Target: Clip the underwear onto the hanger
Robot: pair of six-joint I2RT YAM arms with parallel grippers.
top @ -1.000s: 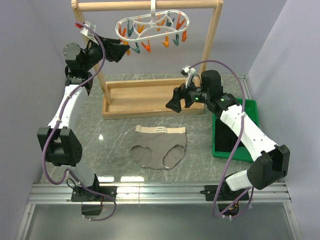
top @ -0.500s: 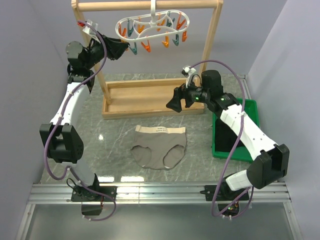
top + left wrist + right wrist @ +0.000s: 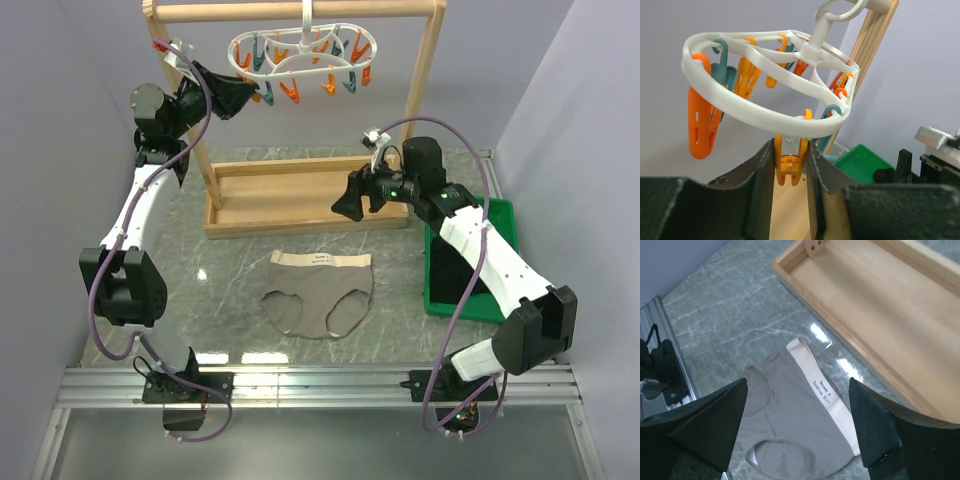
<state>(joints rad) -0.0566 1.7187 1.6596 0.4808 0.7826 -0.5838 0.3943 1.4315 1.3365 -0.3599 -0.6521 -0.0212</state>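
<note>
The white hanger [image 3: 300,50] hangs by its hook from the wooden rack's top bar, with orange and teal clothespins dangling from it. My left gripper [image 3: 245,95] is raised at its left end. In the left wrist view its fingers press both sides of one orange clothespin [image 3: 790,165] under the hanger's white ring [image 3: 765,110]. The taupe underwear [image 3: 320,295] lies flat on the table, beige waistband toward the rack. My right gripper [image 3: 348,208] hovers open and empty above it. The underwear [image 3: 790,430] shows below its spread jaws [image 3: 798,385].
The wooden rack's tray base [image 3: 300,195] sits behind the underwear, with upright posts at both ends [image 3: 870,50]. It also shows in the right wrist view [image 3: 880,315]. A green bin [image 3: 470,260] stands at the right, under the right arm.
My left gripper has closed at the hanger's edge, around an orange clothespin. The hanger has shifted slightly. The right gripper has barely moved.
</note>
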